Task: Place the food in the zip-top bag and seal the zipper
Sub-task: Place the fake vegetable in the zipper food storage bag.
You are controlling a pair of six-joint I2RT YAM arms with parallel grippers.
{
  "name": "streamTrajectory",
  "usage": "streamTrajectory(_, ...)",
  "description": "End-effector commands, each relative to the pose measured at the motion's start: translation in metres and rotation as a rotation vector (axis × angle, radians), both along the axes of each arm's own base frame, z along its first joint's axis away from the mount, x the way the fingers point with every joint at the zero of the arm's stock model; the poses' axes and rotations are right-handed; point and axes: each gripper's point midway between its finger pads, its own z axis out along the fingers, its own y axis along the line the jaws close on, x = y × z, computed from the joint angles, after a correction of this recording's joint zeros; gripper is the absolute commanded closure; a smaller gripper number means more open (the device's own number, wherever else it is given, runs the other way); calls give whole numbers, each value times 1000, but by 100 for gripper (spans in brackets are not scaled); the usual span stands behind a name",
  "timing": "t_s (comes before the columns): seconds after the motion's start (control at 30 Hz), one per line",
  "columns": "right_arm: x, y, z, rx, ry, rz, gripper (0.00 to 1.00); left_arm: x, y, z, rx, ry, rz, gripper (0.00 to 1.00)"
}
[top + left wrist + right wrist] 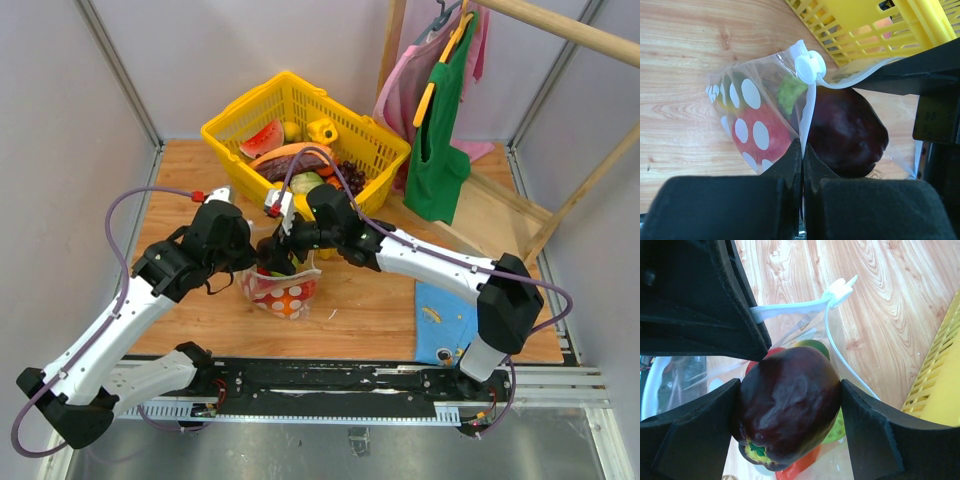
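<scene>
The clear dotted zip-top bag [283, 290] stands on the wooden table in front of the basket, with red and green food inside [767, 132]. My left gripper [803, 152] is shut on the bag's mouth rim, holding the zipper strip [807, 107] with its white slider [807, 67] up. My right gripper [790, 405] is shut on a dark purple toy pepper [787, 405] and holds it at the bag's open mouth, over red and green pieces inside. The pepper also shows in the left wrist view [847, 132], beside the rim.
The yellow mesh basket [225, 120] behind the bag holds more toy food: a watermelon slice [262, 138], a yellow pepper [322, 130], grapes [350, 178]. A blue patterned cloth [445, 320] lies at the front right. Clothes hang on a wooden rack [440, 120] at the back right.
</scene>
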Motion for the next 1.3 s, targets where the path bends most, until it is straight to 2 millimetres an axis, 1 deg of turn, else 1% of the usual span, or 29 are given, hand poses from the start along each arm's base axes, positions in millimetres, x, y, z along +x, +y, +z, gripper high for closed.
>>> streamTrajectory(0.0, -2, 19, 4, 71, -93, 33, 57, 2, -1, 5, -34, -26, 11, 100)
streamTrajectory(0.1, -5, 27, 3, 99, -131, 57, 55, 0, 0, 3, -34, -19, 14, 100)
streamTrajectory(0.27, -12, 39, -1, 124, -200, 96, 46, -2, 2, 1, -40, -18, 26, 100)
streamTrajectory(0.4, -12, 44, -2, 144, -232, 96, 36, -3, 1, 0, -47, -14, 24, 100)
streamTrajectory(0.53, -11, 41, 4, 131, -243, 90, 26, -3, 3, 1, -49, -21, 32, 100)
streamTrajectory(0.63, -13, 34, 11, 124, -265, 88, 19, -4, 4, 2, -50, -24, 38, 100)
streamTrajectory(0.77, -17, 25, 22, 123, -289, 92, 13, -4, 5, 2, -50, -25, 44, 100)
streamTrajectory(0.93, -21, 15, 32, 123, -307, 91, 10, -3, 4, 2, -51, -26, 42, 99)
streamTrajectory(1.07, -19, -5, 38, 59, -311, 36, 10, -3, 6, 2, -48, -28, 47, 100)
streamTrajectory(1.27, -13, -47, 49, -43, -264, -123, 13, -1, 4, -1, -49, -28, 46, 100)
